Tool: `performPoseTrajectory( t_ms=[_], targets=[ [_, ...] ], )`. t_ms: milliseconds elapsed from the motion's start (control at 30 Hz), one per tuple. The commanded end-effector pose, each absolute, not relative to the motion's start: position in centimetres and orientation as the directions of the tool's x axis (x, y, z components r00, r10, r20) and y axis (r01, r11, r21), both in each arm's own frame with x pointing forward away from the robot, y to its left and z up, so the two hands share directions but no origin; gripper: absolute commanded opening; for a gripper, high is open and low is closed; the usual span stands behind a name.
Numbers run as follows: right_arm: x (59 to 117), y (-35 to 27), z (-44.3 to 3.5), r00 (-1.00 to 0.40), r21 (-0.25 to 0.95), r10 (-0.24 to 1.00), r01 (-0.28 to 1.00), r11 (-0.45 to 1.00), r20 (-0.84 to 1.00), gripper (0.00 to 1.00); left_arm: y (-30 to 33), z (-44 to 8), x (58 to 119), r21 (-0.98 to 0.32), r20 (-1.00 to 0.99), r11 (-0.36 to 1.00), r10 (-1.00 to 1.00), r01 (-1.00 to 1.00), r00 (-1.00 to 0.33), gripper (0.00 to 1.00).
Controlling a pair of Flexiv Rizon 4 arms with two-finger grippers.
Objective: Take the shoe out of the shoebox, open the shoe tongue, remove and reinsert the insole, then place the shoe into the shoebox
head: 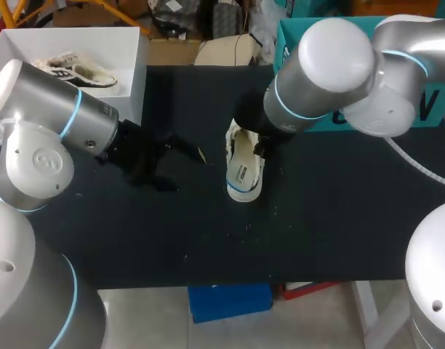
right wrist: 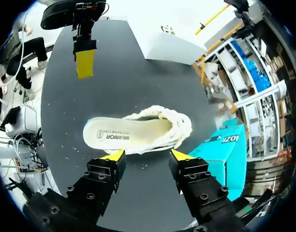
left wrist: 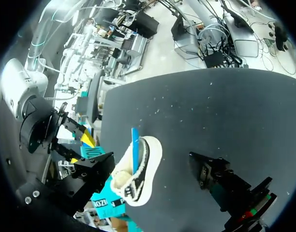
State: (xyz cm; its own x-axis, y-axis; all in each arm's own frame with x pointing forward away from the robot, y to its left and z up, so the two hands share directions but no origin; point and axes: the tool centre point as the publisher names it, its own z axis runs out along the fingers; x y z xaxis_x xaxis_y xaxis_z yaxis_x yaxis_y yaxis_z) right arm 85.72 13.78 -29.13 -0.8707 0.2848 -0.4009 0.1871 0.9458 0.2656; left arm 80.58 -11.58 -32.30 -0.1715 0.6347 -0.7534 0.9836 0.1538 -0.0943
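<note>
The right gripper (right wrist: 147,155) lies nearest its own camera, its jaws wide apart and holding nothing, hung just beside the long side of the shoe (right wrist: 138,133). The shoe is out of the shoebox (head: 131,51) and stands sole-down near the middle of the table (head: 339,218). Its insole (right wrist: 120,136) is seen tilted, sticking up out of the shoe at the heel end and covered by the fleecy upper toward the toe. The left gripper (right wrist: 84,62) is held well apart from the shoe; it is open.

The step in hand is judged to be opening the tongue or lifting out the insole. It would be done best if the fleecy upper were drawn back first. The insole's bare heel edge could then be pinched from above, with one finger slipped under it. The shoe looks light and is likely to be dragged along, so it should be steadied by the left gripper.

In the head view the right gripper is hidden under its own arm; its state is shown by the right wrist view. The head and right wrist views look into the shoebox, where a second shoe (head: 77,73) lies. The shoe's side profile is given by the left wrist view alone.
</note>
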Motion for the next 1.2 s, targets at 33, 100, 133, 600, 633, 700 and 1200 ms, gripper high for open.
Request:
performPoseTrajectory(
  t_ms=[33,100,133,600,633,700,1200],
  targets=[
    [86.7,15.0,-30.2,-0.857,0.074,0.186,0.172,0.982,-0.48,0.48,-11.6,-32.3,80.4,-0.09,-0.754,0.157,0.635,0.983,-0.17,1.0],
    [87.1,15.2,-30.5,-0.853,0.062,0.181,0.173,0.983,-0.489,0.48,-11.6,-32.3,80.4,-0.09,-0.754,0.157,0.635,0.983,-0.17,1.0],
    [87.3,15.4,-30.6,-0.851,0.06,0.179,0.172,0.983,-0.494,0.48,-11.6,-32.3,80.4,-0.09,-0.754,0.157,0.635,0.983,-0.17,1.0],
    [92.3,16.1,-32.7,-0.841,0.042,0.157,0.159,0.986,-0.518,0.51,-11.6,-32.3,80.4,-0.09,-0.754,0.157,0.635,0.983,-0.17,1.0],
    [92.7,16.2,-32.6,-0.841,0.04,0.154,0.156,0.987,-0.519,0.53,-11.6,-32.3,80.4,-0.09,-0.754,0.157,0.635,0.983,-0.17,1.0],
    [93.5,16.3,-32.7,-0.84,0.038,0.15,0.152,0.988,-0.521,0.54,-11.6,-32.3,80.4,-0.09,-0.754,0.157,0.635,0.983,-0.17,1.0],
    [95.5,16.5,-35.7,-0.856,0.037,0.157,0.159,0.987,-0.493,0.44,-11.6,-32.3,80.4,-0.09,-0.754,0.157,0.635,0.983,-0.17,1.0]
  ],
)
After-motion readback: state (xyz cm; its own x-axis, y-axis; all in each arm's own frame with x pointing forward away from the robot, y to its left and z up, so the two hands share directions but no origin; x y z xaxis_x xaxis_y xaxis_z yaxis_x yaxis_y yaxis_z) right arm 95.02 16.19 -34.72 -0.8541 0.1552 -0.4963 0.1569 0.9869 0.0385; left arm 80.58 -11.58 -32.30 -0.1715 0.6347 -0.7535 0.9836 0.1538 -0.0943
